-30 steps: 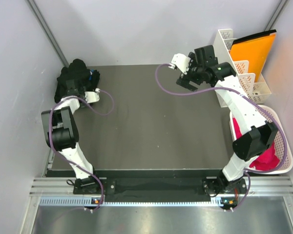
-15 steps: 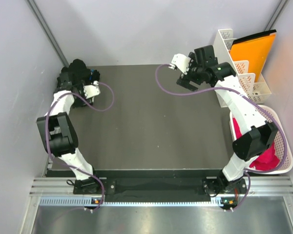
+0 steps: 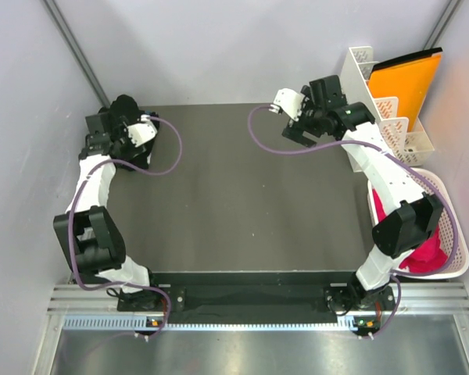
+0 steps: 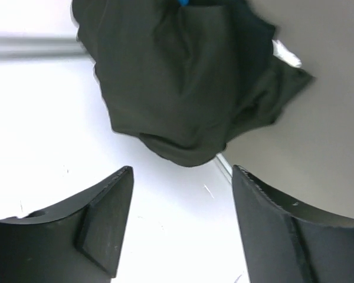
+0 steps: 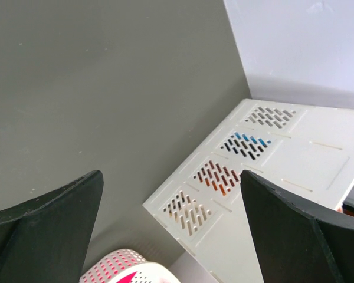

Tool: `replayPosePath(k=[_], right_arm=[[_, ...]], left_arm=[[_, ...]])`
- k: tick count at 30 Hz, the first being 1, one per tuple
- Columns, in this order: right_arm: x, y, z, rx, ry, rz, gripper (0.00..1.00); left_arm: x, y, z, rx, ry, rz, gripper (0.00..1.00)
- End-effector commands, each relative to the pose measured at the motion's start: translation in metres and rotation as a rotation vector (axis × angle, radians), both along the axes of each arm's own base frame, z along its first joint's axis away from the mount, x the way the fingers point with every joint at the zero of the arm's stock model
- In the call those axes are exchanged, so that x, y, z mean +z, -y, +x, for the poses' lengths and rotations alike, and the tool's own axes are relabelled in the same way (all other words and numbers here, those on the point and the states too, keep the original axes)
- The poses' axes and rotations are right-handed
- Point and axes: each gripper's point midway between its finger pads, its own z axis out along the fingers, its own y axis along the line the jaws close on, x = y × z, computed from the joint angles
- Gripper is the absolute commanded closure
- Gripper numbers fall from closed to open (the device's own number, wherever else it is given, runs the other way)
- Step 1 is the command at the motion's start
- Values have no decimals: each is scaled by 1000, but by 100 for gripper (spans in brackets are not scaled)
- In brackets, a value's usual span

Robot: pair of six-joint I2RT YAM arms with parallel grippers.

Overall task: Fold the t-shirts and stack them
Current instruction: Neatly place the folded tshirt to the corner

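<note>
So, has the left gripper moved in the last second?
Yes. The left gripper swung toward the far-left corner of the table, beside the t-shirts.

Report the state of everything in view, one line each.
black t-shirts: crumpled heap, unfolded, not gripped.
left gripper: open, empty, by the heap.
right gripper: open, empty.
white basket: holds pink cloth.
white rack: upright, holds orange folder.

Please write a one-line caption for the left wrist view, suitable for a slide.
Left gripper, jaws open and empty, facing the crumpled black t-shirts on the grey table.
</note>
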Motion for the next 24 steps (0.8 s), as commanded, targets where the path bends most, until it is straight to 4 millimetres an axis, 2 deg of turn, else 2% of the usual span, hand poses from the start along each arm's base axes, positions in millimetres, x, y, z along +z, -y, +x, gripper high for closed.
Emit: replayPosePath(k=[1,2,3,4,6,9,12,15,19,24], right_arm=[[31,1,12,-41,129,24,0],[31,1,12,-41,127,23,0],[32,2,12,-42,133,24,0],[30,2,12,-43,130,24,0],[25,5,11,-48,121,19,0],[20,7,9,-50,115,13,0],[20,11,9,-60,118,16,0],[17,10,11,-60,114,22,0],[16,7,14,-58,112,33,0],[16,4,16,-52,102,41,0]], left_arm=[[18,-17,23,173,229,27,33],[16,-27,26,233,239,52,46],[22,-29,31,270,262,11,89],[18,-31,36,294,260,-13,100],[31,-31,45,332,306,-85,100],[38,-20,50,305,328,-157,100],[48,-17,52,284,383,-164,100],[37,-22,56,302,383,-131,100],[-1,-27,66,319,313,-103,100],[-40,-23,75,297,258,-118,100]])
